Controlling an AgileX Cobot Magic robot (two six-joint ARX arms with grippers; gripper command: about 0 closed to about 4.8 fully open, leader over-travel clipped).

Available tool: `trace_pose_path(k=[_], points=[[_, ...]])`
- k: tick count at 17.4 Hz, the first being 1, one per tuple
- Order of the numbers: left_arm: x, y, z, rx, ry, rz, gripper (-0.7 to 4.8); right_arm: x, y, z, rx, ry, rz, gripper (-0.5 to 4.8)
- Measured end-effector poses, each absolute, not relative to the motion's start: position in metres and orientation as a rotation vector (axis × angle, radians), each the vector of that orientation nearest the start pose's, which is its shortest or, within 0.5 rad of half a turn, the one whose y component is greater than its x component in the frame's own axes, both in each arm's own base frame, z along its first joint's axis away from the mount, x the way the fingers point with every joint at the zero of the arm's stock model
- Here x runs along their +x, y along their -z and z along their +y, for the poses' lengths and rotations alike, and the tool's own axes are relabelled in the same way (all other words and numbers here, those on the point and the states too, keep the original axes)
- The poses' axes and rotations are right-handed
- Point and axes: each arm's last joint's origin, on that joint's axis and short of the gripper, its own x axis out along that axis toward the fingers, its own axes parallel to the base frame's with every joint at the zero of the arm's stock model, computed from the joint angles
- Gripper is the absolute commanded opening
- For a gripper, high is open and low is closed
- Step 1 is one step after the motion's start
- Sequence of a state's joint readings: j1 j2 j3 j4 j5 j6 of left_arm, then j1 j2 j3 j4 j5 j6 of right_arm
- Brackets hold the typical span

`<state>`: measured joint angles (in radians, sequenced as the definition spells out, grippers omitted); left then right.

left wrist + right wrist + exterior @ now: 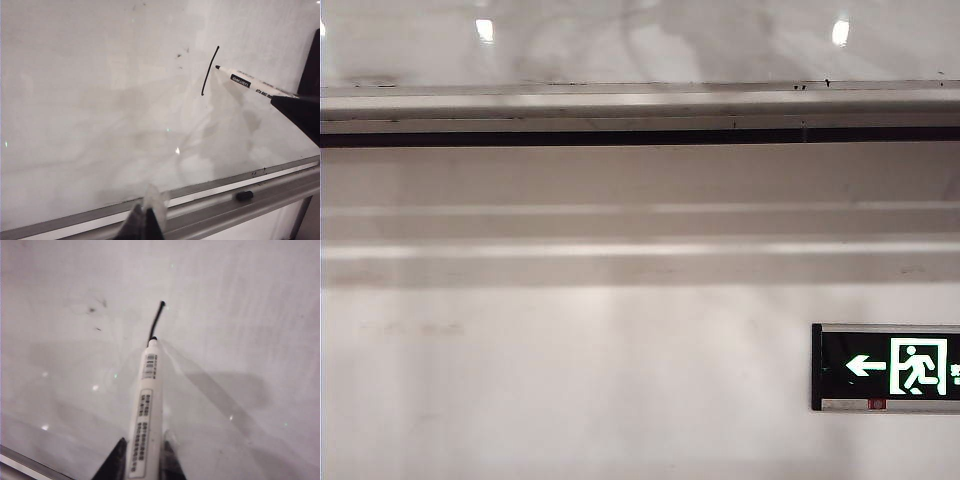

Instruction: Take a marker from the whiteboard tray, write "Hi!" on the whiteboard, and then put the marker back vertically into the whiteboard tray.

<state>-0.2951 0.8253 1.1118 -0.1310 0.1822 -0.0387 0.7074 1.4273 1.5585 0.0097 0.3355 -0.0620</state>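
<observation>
Right hand (142, 452) clamps the slim white marker (145, 405), nib just off glossy whiteboard (100, 100) between strokes; left hand (145, 222) pinched together, idle by the grey metal tray (280, 187)

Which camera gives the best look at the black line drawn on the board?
The left wrist view: the whole black line shows sharply, with the marker tip beside it. The right wrist view shows it blurred and partly behind the marker. The exterior view shows none.

The marker's (145, 410) rear end is cut off between the right end effector's (141, 460) fingers.
</observation>
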Motion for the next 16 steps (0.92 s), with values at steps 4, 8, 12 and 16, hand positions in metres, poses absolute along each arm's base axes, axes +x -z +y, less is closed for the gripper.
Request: trace_pose_path(k=[4, 8, 12, 16], points=[[0.1459, -0.4392, -0.0498, -0.047, 0.479, -0.147, -0.06, 0.2449, -0.4676, 0.1967, 0.005, -0.367, -0.128, -0.01], [0.1459, -0.4392, -0.0498, -0.047, 0.479, -0.147, -0.06, 0.2468, -0.4657, 0.1982, 0.002, -0.367, -0.123, -0.01], [0.1457, -0.4392, -0.0498, -0.049, 0.479, -0.147, -0.06, 0.2507, -0.4629, 0.1986, -0.003, -0.366, -0.114, -0.01], [0.1427, -0.4407, -0.0488, -0.050, 0.480, -0.158, -0.06, 0.2510, -0.4629, 0.1981, -0.004, -0.356, -0.114, -0.01]])
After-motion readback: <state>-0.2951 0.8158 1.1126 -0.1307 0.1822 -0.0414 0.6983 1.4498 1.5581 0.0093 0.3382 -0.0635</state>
